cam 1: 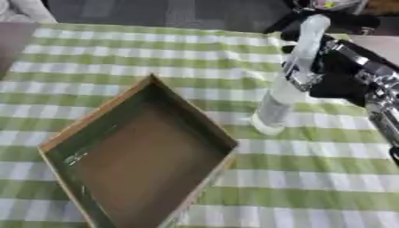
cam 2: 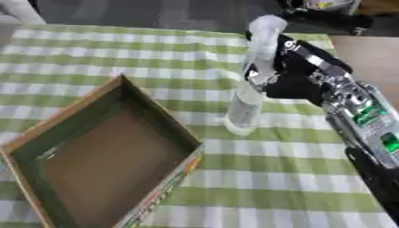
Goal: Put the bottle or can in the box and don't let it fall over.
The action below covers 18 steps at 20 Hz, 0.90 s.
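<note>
A green-and-white checked cloth (cam 1: 327, 178) covers the table before you, filling both eye views from near edge to far. On it, to your lower left, sits the box (cam 1: 144, 156), an open cardboard tray set corner-on to you, its brown floor bare and its near end cut off by the bottom of the views. Your right arm (cam 2: 355, 116) comes in from the right, black with silver joints and a green-lit panel showing on the forearm. At its end your right hand (cam 2: 292, 80) has its fingers curled round the neck of the bottle (cam 1: 284, 89), closing on it from the right side. The bottle is tall, slim and clear with a pale cap, and it leans slightly, top tipped away to the right. Its base is at the cloth just beside the box's right corner, outside the box; whether the base touches the cloth or hangs just over it cannot be told. Your left hand shows in neither view. Dark, indistinct shapes lie beyond the table's far edge.
</note>
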Motion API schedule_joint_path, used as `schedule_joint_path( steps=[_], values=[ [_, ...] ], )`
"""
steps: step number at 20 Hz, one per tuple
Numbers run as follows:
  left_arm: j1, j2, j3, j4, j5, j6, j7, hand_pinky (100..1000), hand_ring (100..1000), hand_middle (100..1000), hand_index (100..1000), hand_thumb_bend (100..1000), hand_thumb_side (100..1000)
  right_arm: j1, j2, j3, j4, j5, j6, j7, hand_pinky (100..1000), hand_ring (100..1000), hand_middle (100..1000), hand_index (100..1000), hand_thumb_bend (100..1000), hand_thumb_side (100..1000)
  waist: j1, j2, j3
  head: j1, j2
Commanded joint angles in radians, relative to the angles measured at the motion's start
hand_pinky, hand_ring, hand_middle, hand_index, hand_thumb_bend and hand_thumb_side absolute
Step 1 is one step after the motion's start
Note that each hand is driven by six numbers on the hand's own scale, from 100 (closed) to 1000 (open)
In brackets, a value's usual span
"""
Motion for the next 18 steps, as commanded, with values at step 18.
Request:
schedule_joint_path(
  steps=[18],
  values=[
    [-0.01,0.013,0.003,-0.023,-0.003,0.004,-0.006,911,855,956,852,162,897,-0.027,-0.016,0.021,0.011,-0.007,0.016,0.025,990,1000,1000,943,100,190,0.002,-0.011,0.004,-0.005,-0.015]
  ],
)
